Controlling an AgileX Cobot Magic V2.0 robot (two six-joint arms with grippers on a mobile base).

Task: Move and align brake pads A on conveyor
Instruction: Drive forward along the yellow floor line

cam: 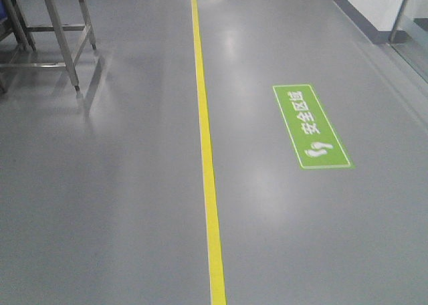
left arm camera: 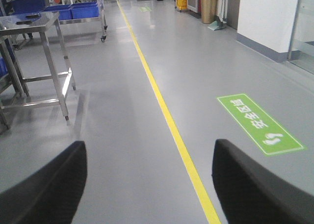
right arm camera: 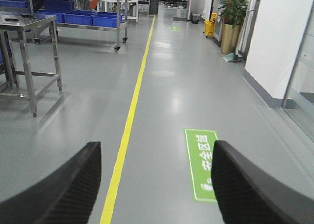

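The brake pads A and the conveyor are out of view in every camera. My left gripper [left arm camera: 149, 153] is open above a grey floor, its two black fingers [left arm camera: 54, 184] far apart with nothing between them. My right gripper [right arm camera: 156, 153] is open as well, holding nothing, with bare floor showing between its ribbed black fingers [right arm camera: 68, 184]. In the front view no gripper appears.
A yellow floor line [cam: 206, 144] runs along the grey corridor. A green floor sign [cam: 311, 126] lies to its right. Steel tables [right arm camera: 27, 52] stand at the left, with blue bins on a wheeled rack [right arm camera: 93, 18] beyond. A white wall [right arm camera: 279, 42] runs along the right.
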